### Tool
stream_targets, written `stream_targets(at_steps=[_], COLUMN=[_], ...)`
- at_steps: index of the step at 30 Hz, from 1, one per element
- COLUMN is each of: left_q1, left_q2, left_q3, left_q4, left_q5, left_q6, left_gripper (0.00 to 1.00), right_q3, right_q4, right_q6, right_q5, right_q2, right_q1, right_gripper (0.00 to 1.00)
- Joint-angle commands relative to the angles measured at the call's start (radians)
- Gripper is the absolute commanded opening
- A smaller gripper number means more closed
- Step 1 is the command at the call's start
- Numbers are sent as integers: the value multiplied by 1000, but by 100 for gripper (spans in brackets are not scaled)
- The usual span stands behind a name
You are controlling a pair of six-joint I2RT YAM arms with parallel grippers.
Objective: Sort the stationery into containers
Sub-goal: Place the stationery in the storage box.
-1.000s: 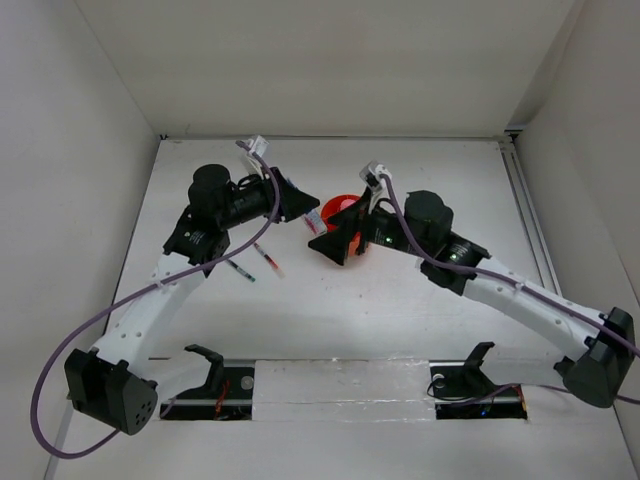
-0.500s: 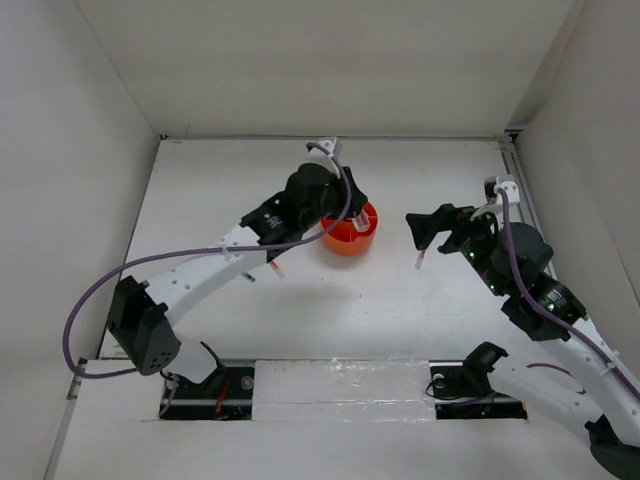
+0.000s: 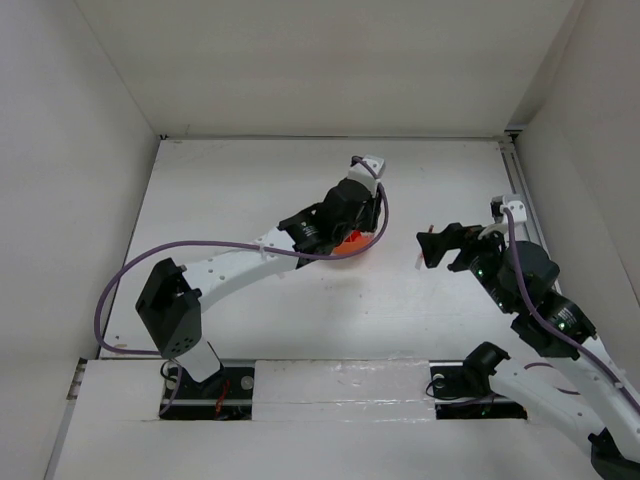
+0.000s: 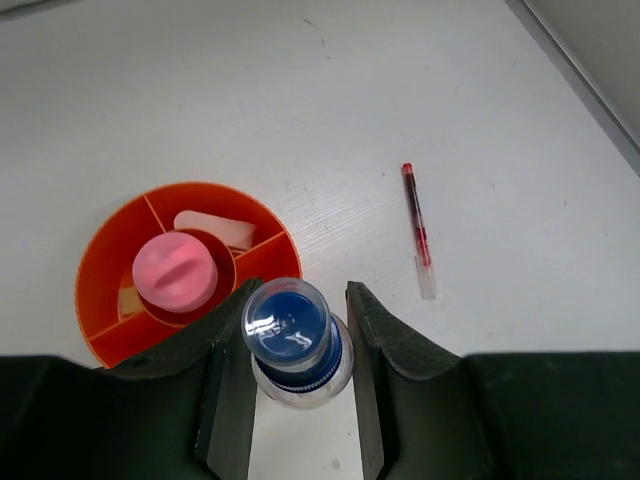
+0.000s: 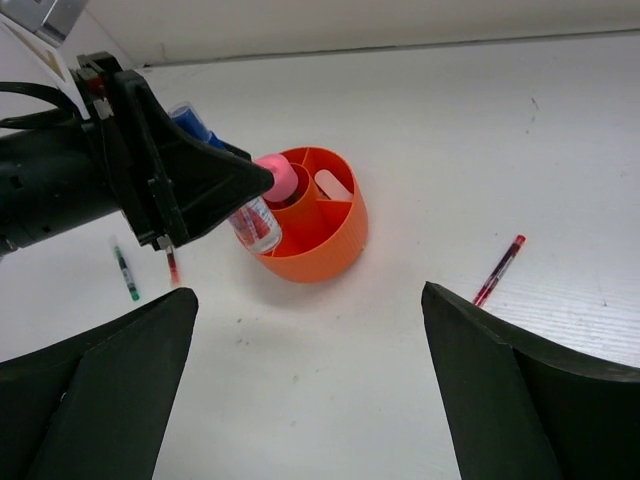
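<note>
Beside organiser point(image 5: 320, 250) | left jaws grip blue-capped bottle point(image 4: 290, 325) | right jaws wide

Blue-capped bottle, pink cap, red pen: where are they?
blue-capped bottle point(image 4: 287, 322): left wrist view, on its blue cap.
pink cap point(image 4: 176, 272): left wrist view, middle of its top.
red pen point(image 4: 417, 225): left wrist view, on its red barrel.
</note>
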Motion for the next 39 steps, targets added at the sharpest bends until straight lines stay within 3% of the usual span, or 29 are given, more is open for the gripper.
stream_targets(at_steps=[1, 9, 18, 32, 34, 35, 39], left_q1=[2, 55, 86, 86, 86, 86, 86], left_q2=[0, 81, 202, 242, 242, 242, 222], left_q3=[8, 19, 117, 97, 88, 88, 79], left_q4=[123, 190, 151, 160, 160, 160, 160], left_q5=[20, 157, 199, 199, 199, 199, 199], left_q6=[141, 227, 287, 285, 276, 276, 264], left_gripper=[0, 0, 0, 0, 6, 15, 36], right_q3=[4, 4, 4, -15, -15, -15, -24], right_q4=[14, -4, -24, -4, -4, -4, 5], right_q6=[-15, -24, -33, -33, -33, -33, -33], right_q5=[-11, -12, -13, -22, -22, -22, -22], right_q2=[-9, -29, -47, -47, -47, -47, -38], right_q1=[-7, -7, -7, -7, -7, -7, -7], right_gripper=[100, 100, 100, 100, 100, 100, 100])
